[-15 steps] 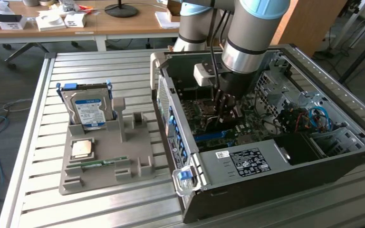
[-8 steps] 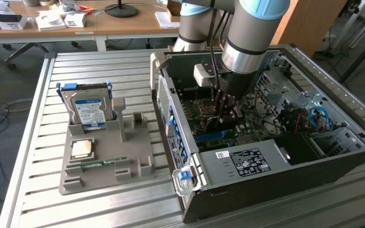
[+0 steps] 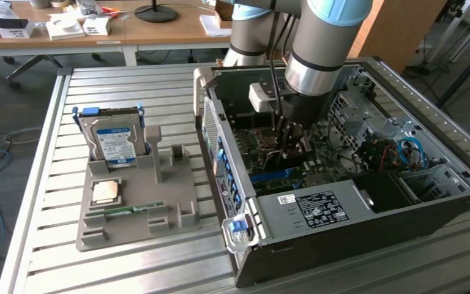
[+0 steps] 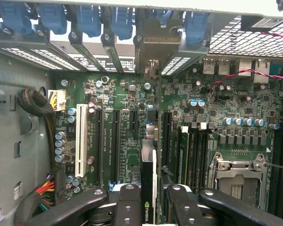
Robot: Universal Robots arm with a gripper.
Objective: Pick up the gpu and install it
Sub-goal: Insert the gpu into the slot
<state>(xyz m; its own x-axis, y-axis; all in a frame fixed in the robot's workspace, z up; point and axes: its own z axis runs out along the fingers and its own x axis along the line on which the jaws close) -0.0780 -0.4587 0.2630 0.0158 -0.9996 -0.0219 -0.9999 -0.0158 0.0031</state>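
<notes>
My gripper [image 3: 292, 146] is down inside the open computer case [image 3: 431, 202], over the green motherboard [image 4: 127, 99]. In the wrist view the gripper [image 4: 153, 207] is shut on the gpu [image 4: 148, 183], a thin black card seen edge-on with a green logo between the black fingers [image 4: 127, 205]. The card runs upright above the board between the long black slots [image 4: 114, 141]. Its far end [image 4: 152, 47] stops short of the rear slot openings beside the blue clips [image 4: 120, 21]. Whether its edge sits in a slot I cannot tell.
A grey fixture tray [image 3: 182, 202] at the exterior view's left holds a blue-labelled hard drive [image 3: 114, 142], a small square chip [image 3: 107, 192] and a narrow green memory stick [image 3: 129, 210]. A power supply [image 3: 317, 208], cables [image 3: 406, 153] and drive cages crowd the case. A desk [image 3: 169, 33] stands behind.
</notes>
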